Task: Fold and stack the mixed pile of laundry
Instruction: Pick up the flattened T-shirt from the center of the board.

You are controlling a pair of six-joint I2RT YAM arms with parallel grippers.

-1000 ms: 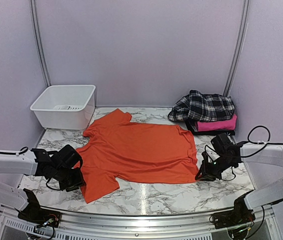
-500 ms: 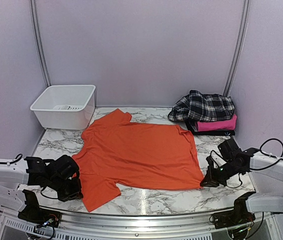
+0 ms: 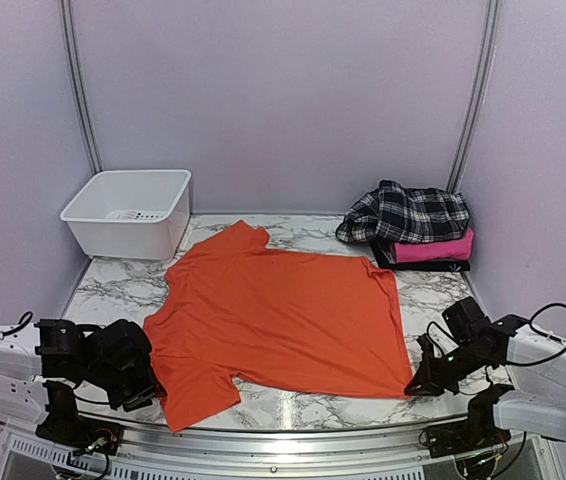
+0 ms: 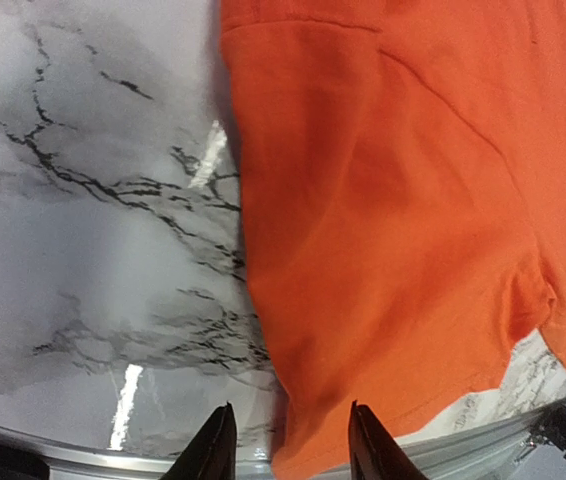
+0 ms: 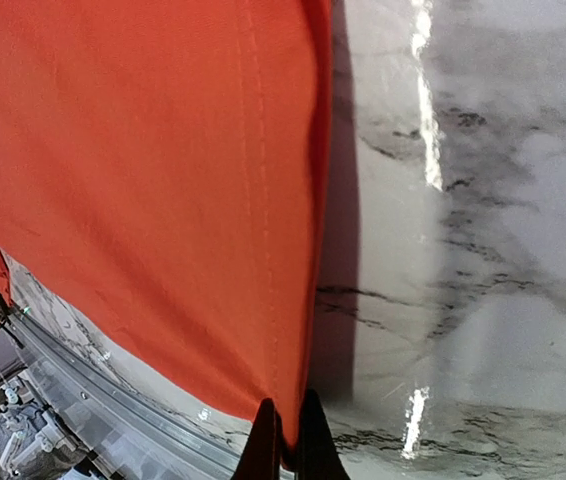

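The orange t-shirt [image 3: 283, 310] lies spread flat on the marble table, its hem to the right and its collar to the left. My right gripper [image 3: 415, 386] is shut on the near right hem corner, and the right wrist view shows the cloth [image 5: 143, 180] pinched between the closed gripper [image 5: 285, 432]. My left gripper [image 3: 155, 388] is at the near left sleeve. In the left wrist view its jaws [image 4: 288, 445] stand apart, with the sleeve edge [image 4: 393, 200] lying between them. The plaid shirt [image 3: 408, 212] sits crumpled on top of the stack at the back right.
A folded pink garment [image 3: 433, 247] lies under the plaid shirt on a dark item. A white plastic bin [image 3: 128, 210] stands at the back left. The table's metal front rail [image 3: 283, 435] runs just beyond the shirt's near edge.
Both grippers have drawn back toward the near edge. The orange t-shirt has slid nearer with them and lies flatter.
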